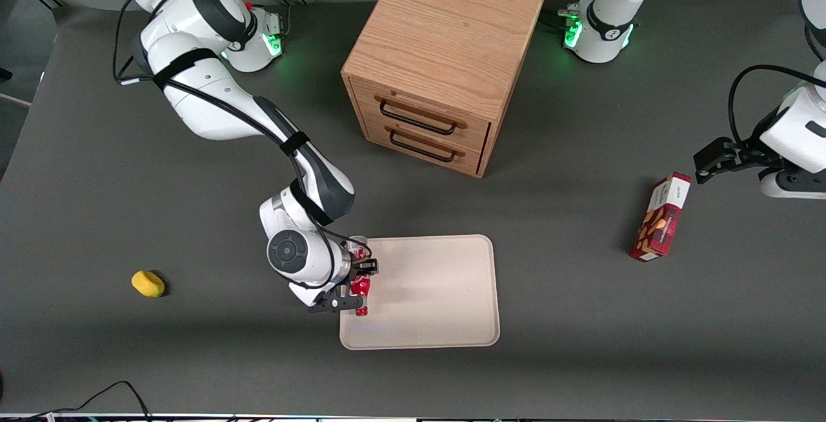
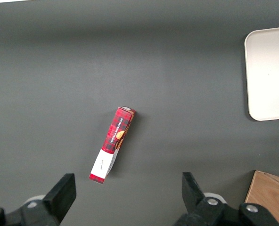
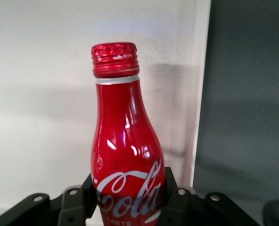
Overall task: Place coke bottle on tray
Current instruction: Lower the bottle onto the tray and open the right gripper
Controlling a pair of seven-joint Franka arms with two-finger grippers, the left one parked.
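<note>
Over the tray's (image 1: 439, 293) edge toward the working arm's end of the table, my gripper (image 1: 358, 288) hangs with its jaws clamped on the coke bottle (image 1: 361, 290). From my wrist camera the bottle (image 3: 125, 141) fills the frame, red cap up, white script across its body, my fingers (image 3: 175, 200) pressed against its lower sides, pale tray (image 3: 45, 94) surface under it and dark table beside. Whether its base touches the tray, I cannot tell. Farther from the front camera stands a wooden drawer cabinet (image 1: 442, 60). A red snack box (image 1: 661, 217) lies toward the parked arm's end, and a small yellow object (image 1: 148, 283) sits toward mine.
</note>
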